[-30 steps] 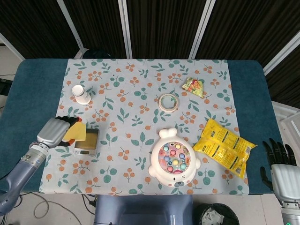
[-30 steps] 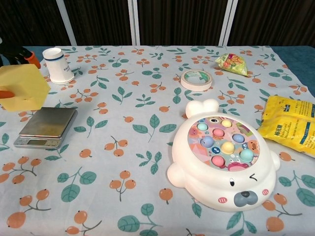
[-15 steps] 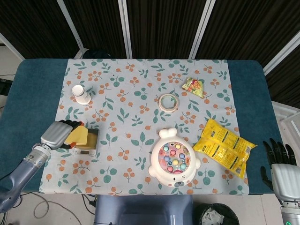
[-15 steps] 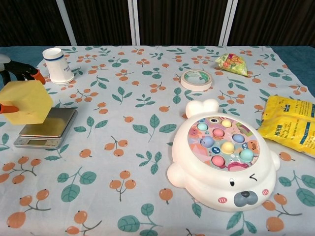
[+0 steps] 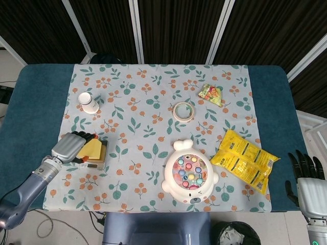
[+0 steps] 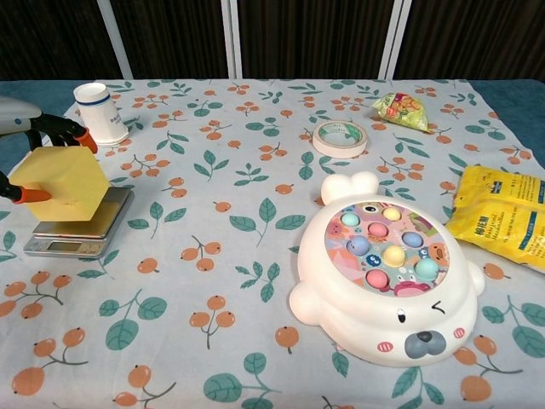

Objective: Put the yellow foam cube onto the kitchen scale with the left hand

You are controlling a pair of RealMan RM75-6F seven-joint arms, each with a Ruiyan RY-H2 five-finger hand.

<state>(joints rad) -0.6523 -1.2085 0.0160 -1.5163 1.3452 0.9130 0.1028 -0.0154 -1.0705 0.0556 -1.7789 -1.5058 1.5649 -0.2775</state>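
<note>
Dark folding panels are closing off the far side, and in front of them a blue counter (image 5: 36, 117) is carrying a pale cloth (image 5: 153, 122) printed with teal leaves and orange berries. At about eight o'clock on the cloth we are seeing the kitchen scale (image 6: 78, 223), a flat rectangle with a brushed metal plate and a small display strip at its near edge. We are holding the yellow foam cube (image 6: 61, 182) with our left hand (image 5: 69, 147); the block is matte and soft-looking, tilted so one corner is pointing down, and it is sitting right over the plate, though we cannot tell whether it is touching. The orange-tipped fingers (image 6: 83, 137) are pinching it from the far and near sides. Our right hand (image 5: 309, 186) is hanging off the counter at four o'clock, fingers straight and apart, holding nothing. Around the cloth are lying a white paper cup (image 5: 89, 102) at ten o'clock, a tape ring (image 5: 183, 111) near the centre, a glossy round whale-shaped toy (image 6: 383, 273) with pastel buttons at six o'clock, a crinkled yellow packet (image 5: 244, 159) at four o'clock, and a small green snack bag (image 5: 210, 94) at one o'clock.
</note>
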